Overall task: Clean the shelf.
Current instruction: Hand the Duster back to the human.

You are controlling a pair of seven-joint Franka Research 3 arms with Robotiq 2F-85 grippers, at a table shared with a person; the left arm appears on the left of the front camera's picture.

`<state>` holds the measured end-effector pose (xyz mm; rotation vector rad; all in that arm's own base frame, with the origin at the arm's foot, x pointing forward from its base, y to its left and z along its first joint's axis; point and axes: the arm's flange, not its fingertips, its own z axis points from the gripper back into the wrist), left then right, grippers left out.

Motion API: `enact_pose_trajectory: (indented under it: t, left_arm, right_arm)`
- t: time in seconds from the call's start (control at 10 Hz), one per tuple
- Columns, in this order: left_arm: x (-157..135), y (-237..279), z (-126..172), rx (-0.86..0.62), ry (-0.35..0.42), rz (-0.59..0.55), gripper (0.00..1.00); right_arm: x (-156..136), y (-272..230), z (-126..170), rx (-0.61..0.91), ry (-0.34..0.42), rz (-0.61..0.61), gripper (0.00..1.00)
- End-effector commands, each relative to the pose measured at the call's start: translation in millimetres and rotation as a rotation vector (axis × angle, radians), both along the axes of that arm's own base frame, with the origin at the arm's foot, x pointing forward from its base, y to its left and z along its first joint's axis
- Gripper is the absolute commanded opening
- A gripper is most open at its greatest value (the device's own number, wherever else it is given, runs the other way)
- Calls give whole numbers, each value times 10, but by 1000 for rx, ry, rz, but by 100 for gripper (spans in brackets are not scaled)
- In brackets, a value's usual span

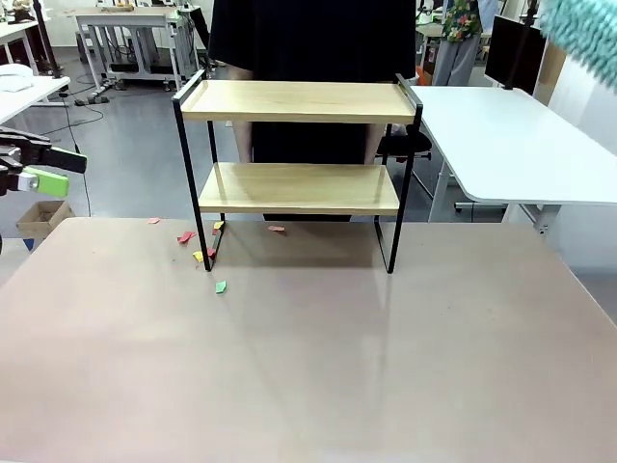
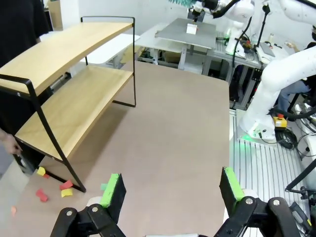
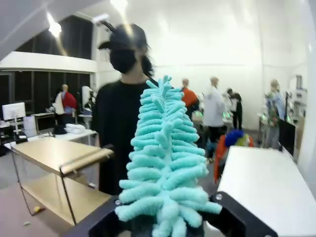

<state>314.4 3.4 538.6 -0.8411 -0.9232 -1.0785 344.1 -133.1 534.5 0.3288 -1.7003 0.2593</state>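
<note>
Light wood forms the 2 boards of the shelf [image 1: 297, 145], which stands at the far edge of the brown table [image 1: 308, 357] in the front view, directly in front of a person in black [image 1: 308, 39]. Both boards are bare. Small coloured scraps [image 1: 207, 253] lie on the table around the shelf's near-left leg. The near part of the table is open surface. The left gripper [image 1: 39, 169] sits at the picture's left edge, off the table's corner, well apart from the shelf. A teal duster [image 1: 583, 34] shows at the top-right corner, above a white side table [image 1: 511, 145].

Left wrist view: the left gripper [image 2: 170, 190] has its green pads [image 2: 112, 190] spread wide with nothing between them. The shelf [image 2: 64, 89] stands at upper left; the scraps [image 2: 52, 187] lie by its nearest leg. A broad strip of bare table [image 2: 173, 128] runs from the shelf to the table's edge on the right.

Right wrist view: the right gripper [image 3: 165, 222] is pinching the base of the duster [image 3: 165, 158], whose fluffy head stands upright. The shelf [image 3: 59, 173] is lower left, apart from the duster, with the person [image 3: 123, 118] behind.
</note>
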Motion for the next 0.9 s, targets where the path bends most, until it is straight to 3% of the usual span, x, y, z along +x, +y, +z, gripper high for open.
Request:
enact_pose_trajectory:
  t: [0.0, 0.3, 0.5, 0.7, 0.8]
  left_arm:
    - [15, -1, 18, -25, -17, -7, 100]
    - [15, -1, 18, -25, -17, -7, 100]
    - [15, -1, 18, -25, -17, -7, 100]
    - [15, -1, 18, -25, -17, -7, 100]
    - [15, -1, 18, -25, -17, -7, 100]
  right_arm:
    - [15, 91, -431, 12, 60, -51, 17]
    - [7, 108, -1061, 22, 206, -62, 17]
    - [10, 155, -1328, 39, 249, -41, 17]
    - [53, 226, -1353, 11, 253, -15, 17]
    - [393, -36, -1215, 60, 297, -4, 17]
